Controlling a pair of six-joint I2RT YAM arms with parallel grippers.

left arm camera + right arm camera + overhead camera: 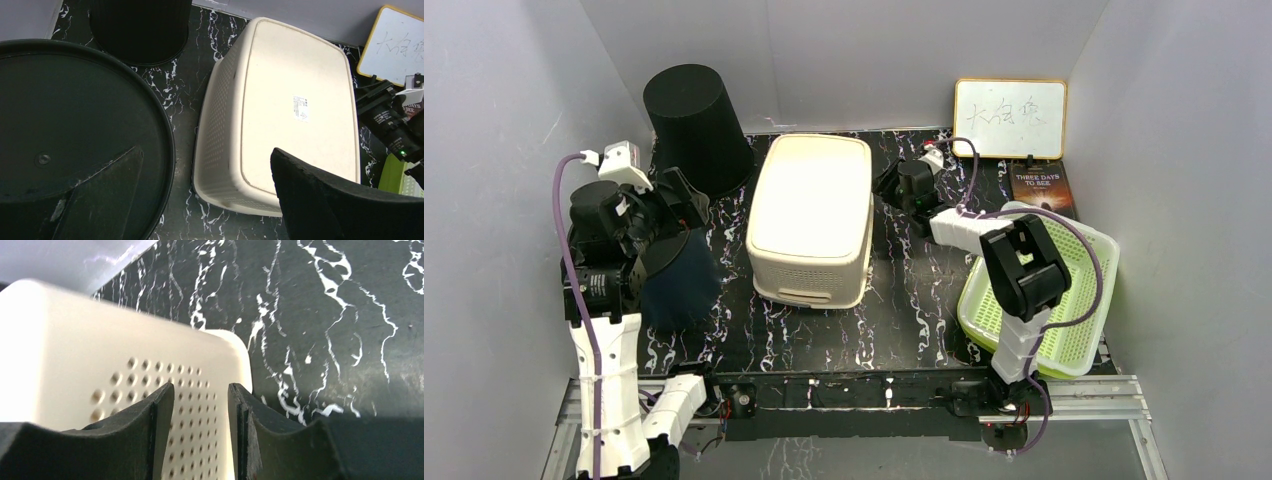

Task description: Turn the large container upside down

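jaws of the left gripper (pixel 205 152) stand spread as wide as they go, holding nothing; one finger hangs over a dark bin (pixel 75 125), the other to the left of the large container (pixel 814 200). the right gripper (pixel 200 390) has its jaws part way apart with nothing visibly pinched; the container's perforated wall shows through the gap, and the overhead view puts this gripper just beside the far right corner.

the large container sits mid-table (pixel 914 310) between the two arms. its flat base, with a small label (pixel 301 107), faces up and its rim is down, so it looks already inverted. it appears to be thin moulded cream plastic: probably light, fairly stiff at the rim and corners, springy across the perforated walls, and smooth enough to slip. any further hold would be surest at the rim or the end cut-out near the front edge, not on the flat base.

nothing can be seen inside it. the dark bin by the left arm and a second black bin (pixel 696 120) at the far left also stand base up. a green basket (pixel 1084 345) at the right lies open side up; no contents show where the right arm leaves it uncovered.
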